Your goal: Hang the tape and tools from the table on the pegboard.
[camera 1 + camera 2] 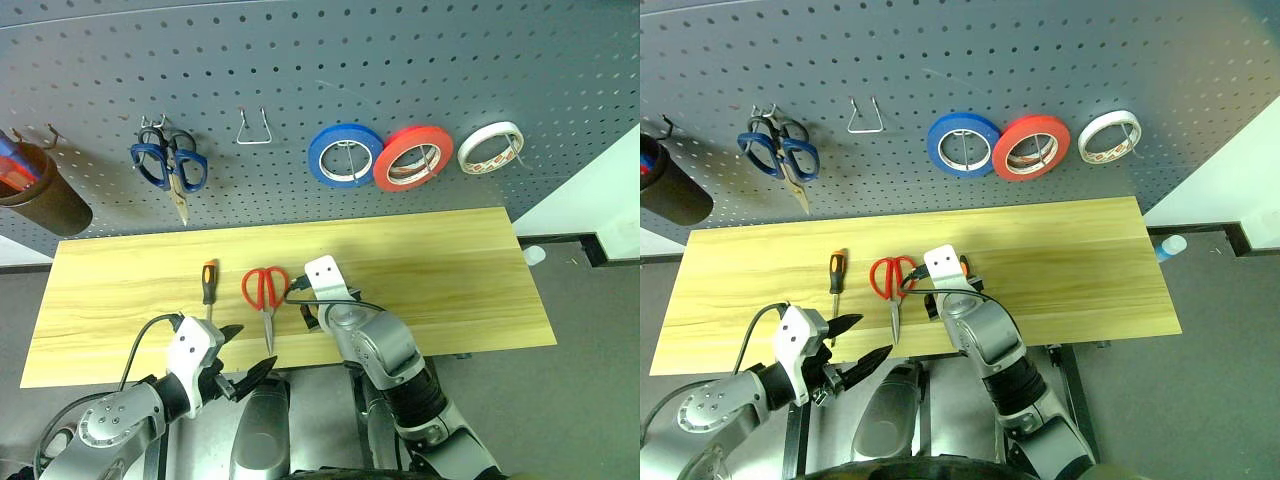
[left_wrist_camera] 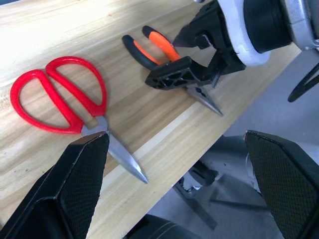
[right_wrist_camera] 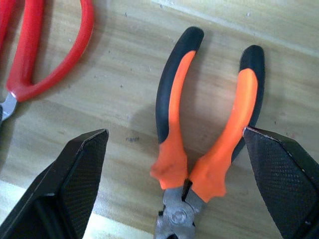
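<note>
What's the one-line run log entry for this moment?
right claw: open over pliers, not gripping | left claw: open, empty | red scissors, screwdriver: on table | red tape: hung on pegboard

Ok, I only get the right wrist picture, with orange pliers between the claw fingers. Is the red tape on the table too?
Observer: No, the red tape already hangs on the pegboard, between a blue roll and a white roll.
Operator: Any tool lying there that I can't see?
Observer: Yes, a small screwdriver lies on the table, left of the red scissors.
Operator: Where could the pliers hang?
Observer: Probably on the empty wire hook beside the blue-handled scissors.
</note>
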You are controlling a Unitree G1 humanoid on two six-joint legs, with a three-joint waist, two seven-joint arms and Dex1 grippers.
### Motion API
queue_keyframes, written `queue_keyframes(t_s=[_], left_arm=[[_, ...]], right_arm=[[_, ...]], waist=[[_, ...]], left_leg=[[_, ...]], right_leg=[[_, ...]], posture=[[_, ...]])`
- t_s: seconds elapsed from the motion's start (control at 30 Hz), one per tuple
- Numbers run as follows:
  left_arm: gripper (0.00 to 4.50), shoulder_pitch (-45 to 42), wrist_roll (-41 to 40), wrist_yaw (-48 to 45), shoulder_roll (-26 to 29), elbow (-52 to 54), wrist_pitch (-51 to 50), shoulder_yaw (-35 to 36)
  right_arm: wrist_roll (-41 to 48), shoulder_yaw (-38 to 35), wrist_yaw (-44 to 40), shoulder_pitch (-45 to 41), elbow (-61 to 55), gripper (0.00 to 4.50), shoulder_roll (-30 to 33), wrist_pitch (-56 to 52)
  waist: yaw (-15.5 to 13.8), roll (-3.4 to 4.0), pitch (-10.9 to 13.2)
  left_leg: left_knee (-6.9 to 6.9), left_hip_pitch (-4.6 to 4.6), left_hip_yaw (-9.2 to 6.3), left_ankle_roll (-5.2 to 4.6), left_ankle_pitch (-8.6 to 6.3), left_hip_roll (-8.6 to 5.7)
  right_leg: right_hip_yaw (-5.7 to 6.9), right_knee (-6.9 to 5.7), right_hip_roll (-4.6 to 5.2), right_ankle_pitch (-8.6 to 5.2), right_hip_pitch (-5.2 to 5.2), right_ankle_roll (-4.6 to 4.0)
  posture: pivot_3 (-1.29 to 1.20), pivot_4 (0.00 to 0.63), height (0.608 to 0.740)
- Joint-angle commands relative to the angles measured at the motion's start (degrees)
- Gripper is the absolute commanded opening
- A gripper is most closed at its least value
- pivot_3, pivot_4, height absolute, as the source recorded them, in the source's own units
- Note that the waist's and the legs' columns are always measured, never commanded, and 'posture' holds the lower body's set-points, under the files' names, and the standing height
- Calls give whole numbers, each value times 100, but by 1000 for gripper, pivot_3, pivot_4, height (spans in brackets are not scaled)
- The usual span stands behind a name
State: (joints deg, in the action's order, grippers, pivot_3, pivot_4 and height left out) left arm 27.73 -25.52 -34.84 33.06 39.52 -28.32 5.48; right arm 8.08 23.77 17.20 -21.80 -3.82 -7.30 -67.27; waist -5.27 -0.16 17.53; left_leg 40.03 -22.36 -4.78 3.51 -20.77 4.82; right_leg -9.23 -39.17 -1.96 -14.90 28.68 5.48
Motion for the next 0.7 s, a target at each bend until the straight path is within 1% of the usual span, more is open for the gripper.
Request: queue_keyframes(t_s=[0.03,0.2,0.33,0.5,0.7], left_arm=[[4500,146,-77,-22,35,239,7,109],[4500,198,-93,-34,42,261,12,118],[4500,248,-397,-247,-75,375,251,212],[4500,241,-614,-254,-173,490,309,297],[4500,436,-483,-248,-3,479,227,286]], right_arm=[[32,-53,25,270,58,4480,-841,111],[21,-108,45,221,147,4480,-815,172],[-5,-98,69,231,135,4480,-789,171],[-7,-83,56,259,108,4480,-757,156],[0,-142,54,255,89,4480,-741,126]], waist=[[3,-1,9],[2,3,44],[3,-3,77],[2,-3,96],[6,-2,125]], left_leg=[[0,0,0,0,0,0],[0,-1,-1,0,0,0],[0,-7,-1,0,0,0],[-1,-10,-1,0,0,0],[-1,-10,-1,-2,-1,0]], right_leg=[[0,0,0,0,0,0],[0,0,0,0,1,0],[0,0,0,0,7,0],[0,0,0,0,10,1],[0,0,0,-1,11,1]], posture=[[375,337,677],[373,340,677],[371,341,677],[371,343,677],[369,352,677]])
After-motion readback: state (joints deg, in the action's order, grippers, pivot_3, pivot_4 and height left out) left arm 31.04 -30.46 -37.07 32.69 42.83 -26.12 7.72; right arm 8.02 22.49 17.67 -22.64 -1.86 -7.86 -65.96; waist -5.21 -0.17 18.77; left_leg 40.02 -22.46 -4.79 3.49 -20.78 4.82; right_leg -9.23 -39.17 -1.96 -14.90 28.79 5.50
